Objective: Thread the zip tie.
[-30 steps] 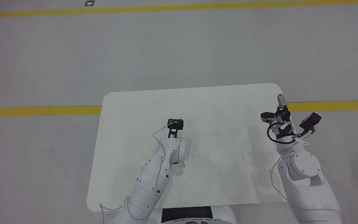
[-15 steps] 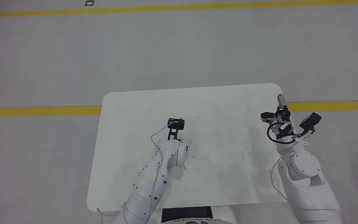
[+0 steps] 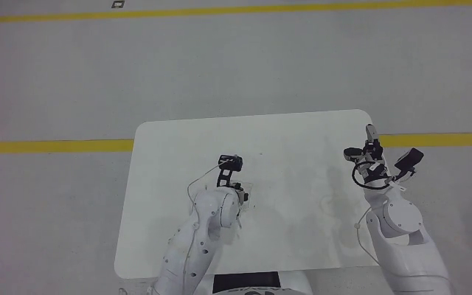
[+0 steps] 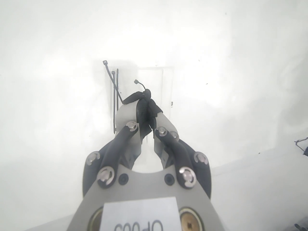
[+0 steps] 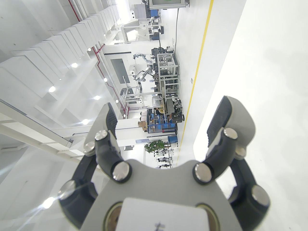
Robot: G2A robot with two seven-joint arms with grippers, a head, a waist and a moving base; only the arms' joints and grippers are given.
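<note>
Zip tie [image 4: 136, 81]: black, thin. Its small square head and a short curved bit of strap stick out past the tips of the left gripper [image 4: 145, 102]. The rest of the strap is hidden btw. the black finger pads [image 4: 142, 111]. L jaws are clenched on it, pads pressed together w/ no gap.

In the top view the left gripper [image 3: 229, 164] sits over the white table [image 3: 295, 140], inboard of the left edge and approx. midway btw. the far and near edges. It is tipped down toward the surface. Can't tell if the tie's head touches the tabletop.

Spare zip ties [image 4: 115, 90]: at least 2, black, crossed over each other, lying flat on the table just beside the left gripper's tips. A clear tray [image 4: 156, 67] lies flat under and ahead of the tips, w/ only faint edges showing. Can't tell whether the spares lie in it or next to it.

Right gripper [image 5: 167, 108]: jaws released, spread wide, nothing btw. them. From above, the right gripper [image 3: 363, 147] is at the table's right edge, toward the far-right corner, well apart from the L one and the ties. Its own camera looks along that edge, out to the floor w/ a yellow line [image 5: 199, 56] and workshop racks beyond.
</note>
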